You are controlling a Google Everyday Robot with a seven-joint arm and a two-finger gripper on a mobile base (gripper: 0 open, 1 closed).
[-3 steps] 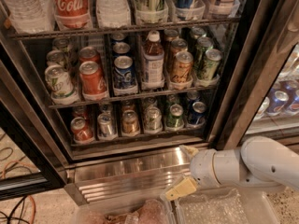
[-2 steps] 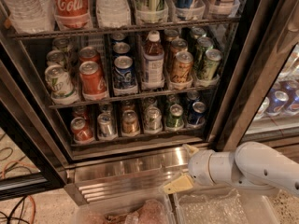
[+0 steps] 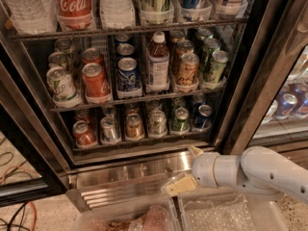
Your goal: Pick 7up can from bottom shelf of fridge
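Progress: early, approach stage only. The gripper [image 3: 183, 170] hangs low in front of the fridge [image 3: 250, 85], level w/ the ribbed steel base [image 3: 125, 177]. It's below the bottom shelf [image 3: 144, 144] and outside it. Its two tan fingers [image 3: 181, 185] stand spread apart w/ nothing btwn them, so released and empty. Nothing grasped, nothing lifted, and no can looks disturbed. Left to do, by my read: raise the gripper to shelf height, line up w/ the right lane, reach in, close on the can, draw it out.

7up can [image 3: 157, 122]: up and a bit left of the gripper in the view, further back, well apart from it. It stands upright at the front of its lane, 4th of six from the left. Pale silvery-green body w/ darker green marks, silver top; pull tab too small to make out. Just beside it, on the side nearer the gripper, is a deeper green can [image 3: 180, 120], then a blue can [image 3: 203, 117]. On the far side is a gold-brown can [image 3: 134, 126]. Neighbours sit close, so tight finger clearance is prob. the main snag.
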